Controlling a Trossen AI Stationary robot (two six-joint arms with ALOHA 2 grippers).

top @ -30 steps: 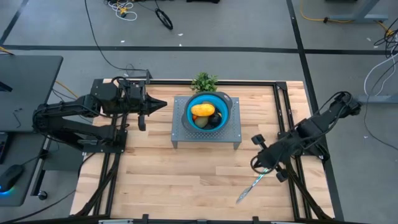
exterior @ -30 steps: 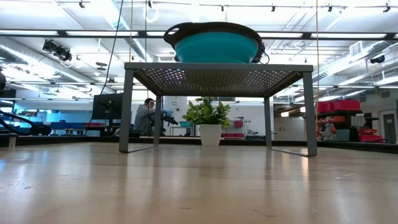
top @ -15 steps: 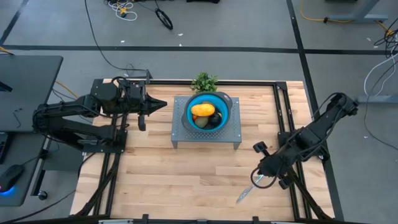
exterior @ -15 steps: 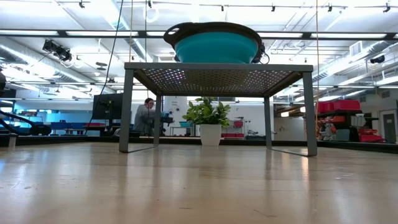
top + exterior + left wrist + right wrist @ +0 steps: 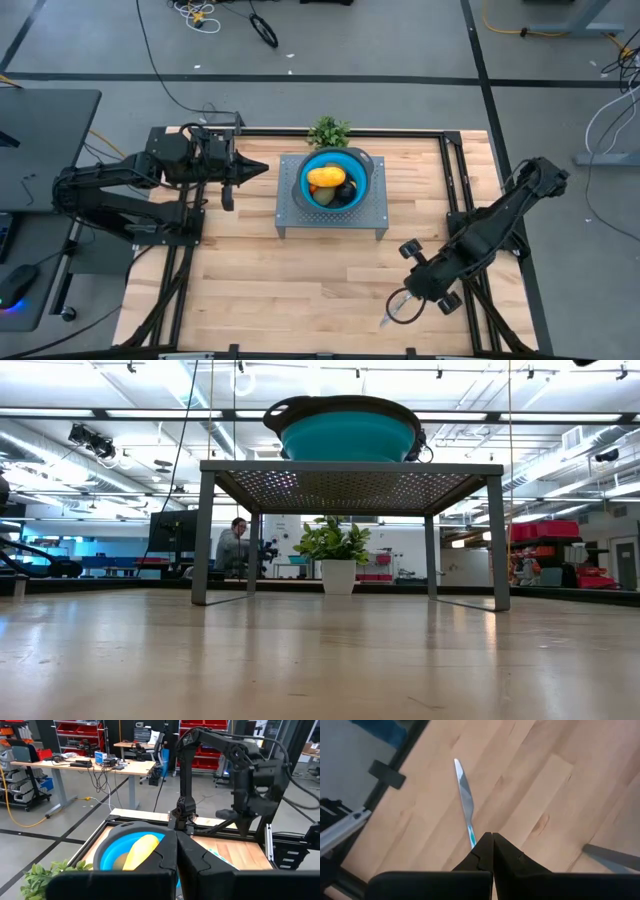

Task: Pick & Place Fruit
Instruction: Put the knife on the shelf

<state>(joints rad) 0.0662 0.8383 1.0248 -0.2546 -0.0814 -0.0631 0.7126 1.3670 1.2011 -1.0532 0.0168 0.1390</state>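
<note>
The fruit lies in a blue bowl (image 5: pixel 331 180): a yellow-orange oblong piece (image 5: pixel 325 177), also seen in the left wrist view (image 5: pixel 141 852), and a near-black round one (image 5: pixel 346 194). The bowl stands on a grey perforated stand (image 5: pixel 372 212). My left gripper (image 5: pixel 262 168) is shut and level, left of the bowl, with nothing in it. My right gripper (image 5: pixel 492 839) is shut and points steeply down, above a silver knife (image 5: pixel 464 790) near the table's front right. The fingers hide most of the knife's light-blue handle (image 5: pixel 472 839).
A green leafy sprig (image 5: pixel 328 131) stands behind the stand at the table's far edge. The stand's legs (image 5: pixel 204 535) leave open room under the bowl (image 5: pixel 347 430). A black frame (image 5: pixel 460 200) runs along the table's sides. Bare wood (image 5: pixel 290 280) lies in front of the stand.
My right gripper has moved toward the table's near edge and slightly left. It has sunk and tipped further down, and now stands over the knife. It stays shut. The knife and the bowl have kept their places.
</note>
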